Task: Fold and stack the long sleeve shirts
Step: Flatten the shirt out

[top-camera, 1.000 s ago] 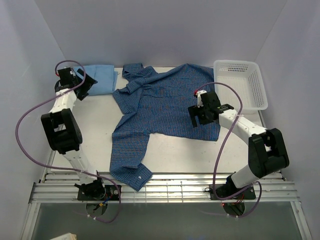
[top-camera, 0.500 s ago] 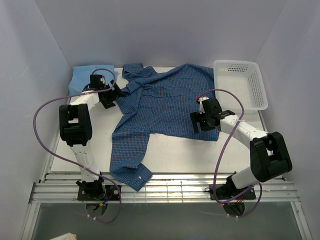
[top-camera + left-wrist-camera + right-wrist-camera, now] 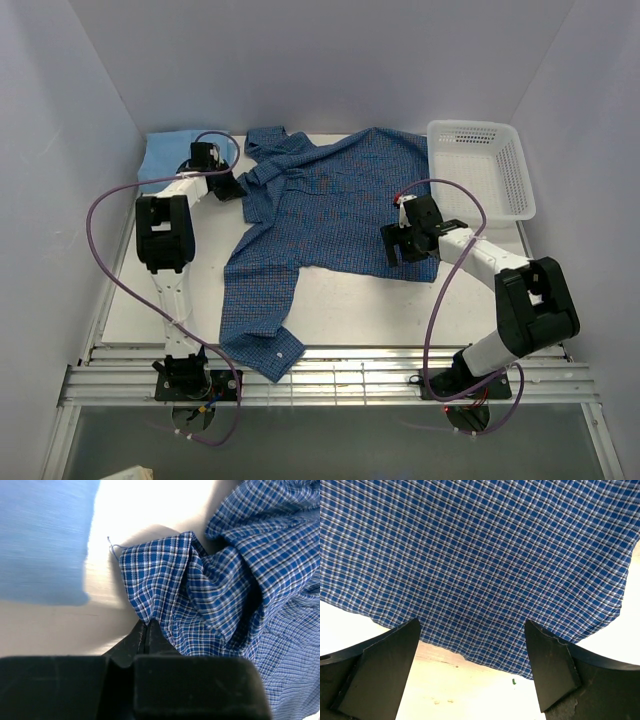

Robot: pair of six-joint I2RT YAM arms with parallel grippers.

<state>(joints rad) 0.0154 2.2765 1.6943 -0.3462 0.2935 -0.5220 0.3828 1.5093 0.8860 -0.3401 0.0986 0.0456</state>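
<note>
The dark blue checked shirt (image 3: 330,205) lies spread across the middle of the table, one sleeve trailing toward the near edge. The plain light blue shirt (image 3: 165,155) lies folded at the far left corner. My left gripper (image 3: 228,185) is at the checked shirt's left shoulder, by the collar. In the left wrist view it (image 3: 146,624) is shut, pinching a fold of the checked shirt (image 3: 225,580), with the light blue shirt (image 3: 45,540) just beside. My right gripper (image 3: 400,245) hovers open over the hem of the checked shirt (image 3: 470,555); nothing lies between its fingers (image 3: 471,630).
A white mesh basket (image 3: 470,126) stands at the far right corner. The trailing sleeve's cuff (image 3: 262,350) reaches the table's front edge near the left arm's base. Side walls enclose the table on the left, right and back.
My left arm swung from over the light blue shirt to the checked shirt's left shoulder and shut there. The right gripper shifted slightly nearer the hem and stayed open.
</note>
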